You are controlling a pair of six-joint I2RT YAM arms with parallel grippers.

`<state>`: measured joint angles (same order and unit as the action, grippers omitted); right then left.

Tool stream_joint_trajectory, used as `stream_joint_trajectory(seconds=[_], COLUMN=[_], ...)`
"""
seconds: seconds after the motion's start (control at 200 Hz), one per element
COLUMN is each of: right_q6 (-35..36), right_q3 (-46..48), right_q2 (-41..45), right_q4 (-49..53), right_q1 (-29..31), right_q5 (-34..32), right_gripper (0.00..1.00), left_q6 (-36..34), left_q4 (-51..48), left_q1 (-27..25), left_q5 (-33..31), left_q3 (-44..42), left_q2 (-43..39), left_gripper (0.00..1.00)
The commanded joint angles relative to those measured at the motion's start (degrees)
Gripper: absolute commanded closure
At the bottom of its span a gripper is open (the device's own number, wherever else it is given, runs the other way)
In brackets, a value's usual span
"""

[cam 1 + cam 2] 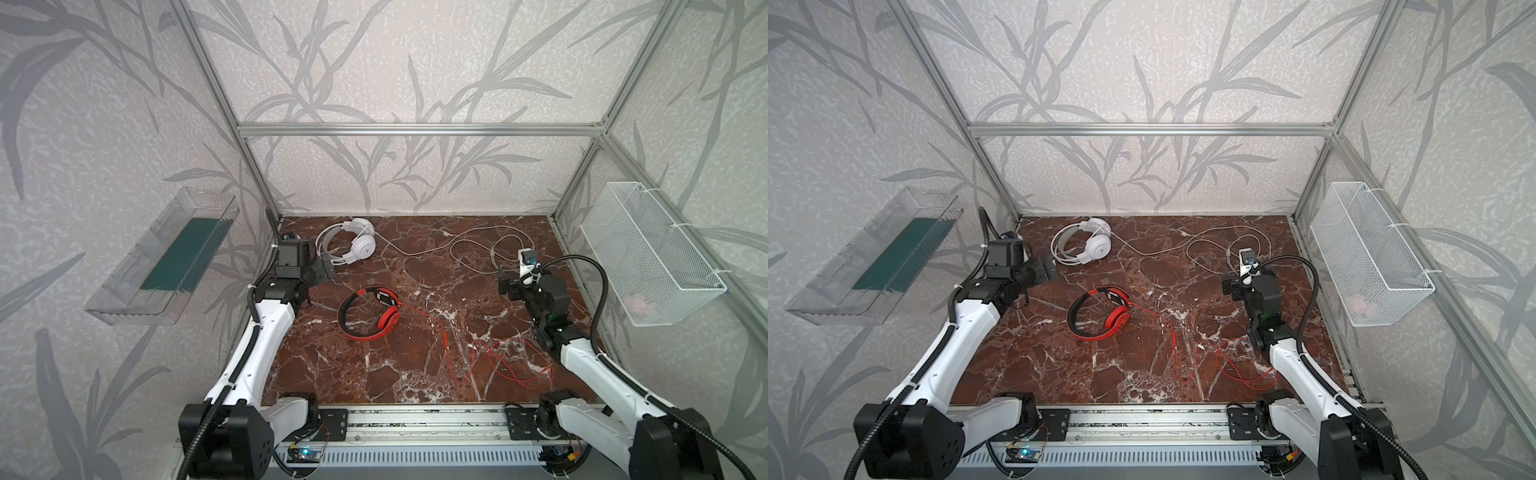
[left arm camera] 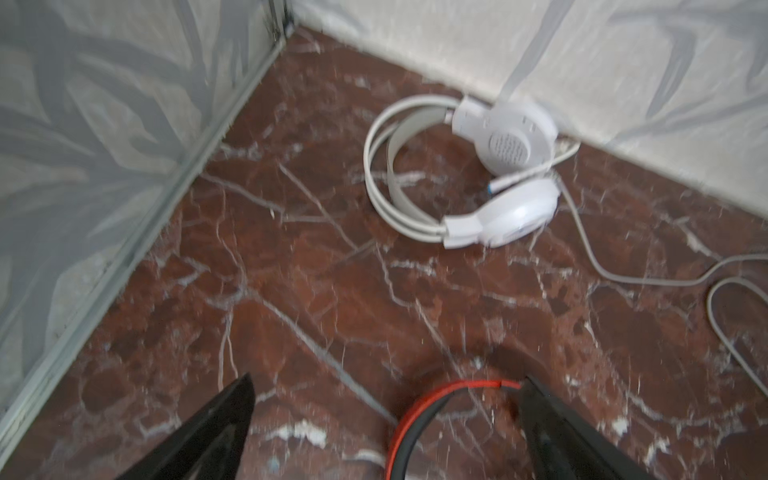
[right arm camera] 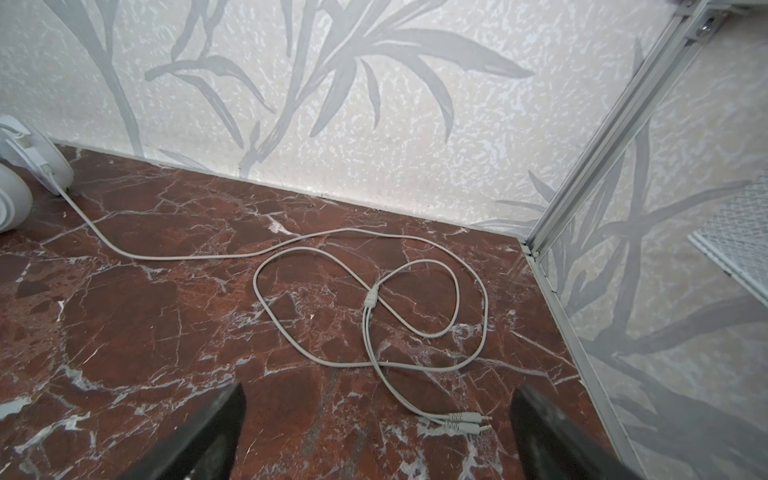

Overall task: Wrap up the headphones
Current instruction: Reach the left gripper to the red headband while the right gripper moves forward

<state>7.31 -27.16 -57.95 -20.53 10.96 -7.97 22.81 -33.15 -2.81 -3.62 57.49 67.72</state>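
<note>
White headphones [image 1: 353, 243] (small grey emblem [image 1: 1099, 249] on one cup) lie far-left on the marble table [image 1: 415, 374], pale cable [image 3: 374, 291] looping rightward; red headphones [image 1: 368, 313], black-lined, lie mid-table, thin red cable [image 1: 498, 361] trailing right; left gripper [image 2: 386, 376] and right gripper [image 3: 378, 385] hover with jaws apart, holding nothing.

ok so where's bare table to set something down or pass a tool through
Widest bare table: front left, between the red headphones and front rail. Also a strip between red and white headphones. Crowded: white cable loops back right, red cable tangles front right.
</note>
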Motion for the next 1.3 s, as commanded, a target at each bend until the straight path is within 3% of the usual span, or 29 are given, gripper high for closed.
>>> stream_joint_trajectory(seconds=[0.0,0.3,0.78,1.075,1.295], right_q6=[0.51,-0.04,1.03,1.82,3.30], right_q3=[-3.69,-6.53,-7.45,-8.84,-9.01], right_q2=[0.08,-0.76,-1.35,-2.86,-3.19], right_q4=[5.28,10.55,14.38,16.36,16.93], right_q1=[0.55,1.14,4.01,4.77,4.94], right_q5=[3.45,8.06,7.36,6.87,7.78], right_gripper=[0.01,0.01,0.01,0.01,0.01], left_q6=[4.65,9.74,8.92,9.47,9.95], left_q4=[-16.39,-22.71,-15.02,-12.25,-10.02], left_q1=[-2.86,-9.52,-10.11,-10.98,-11.02], left_q5=[3.52,8.13,12.44,11.10,10.47], left_q3=[1.30,-0.45,-3.18,-3.48,-3.53], left_q2=[3.65,14.28,26.02,29.03,30.23], left_gripper=[0.02,0.06,0.18,0.25,0.38])
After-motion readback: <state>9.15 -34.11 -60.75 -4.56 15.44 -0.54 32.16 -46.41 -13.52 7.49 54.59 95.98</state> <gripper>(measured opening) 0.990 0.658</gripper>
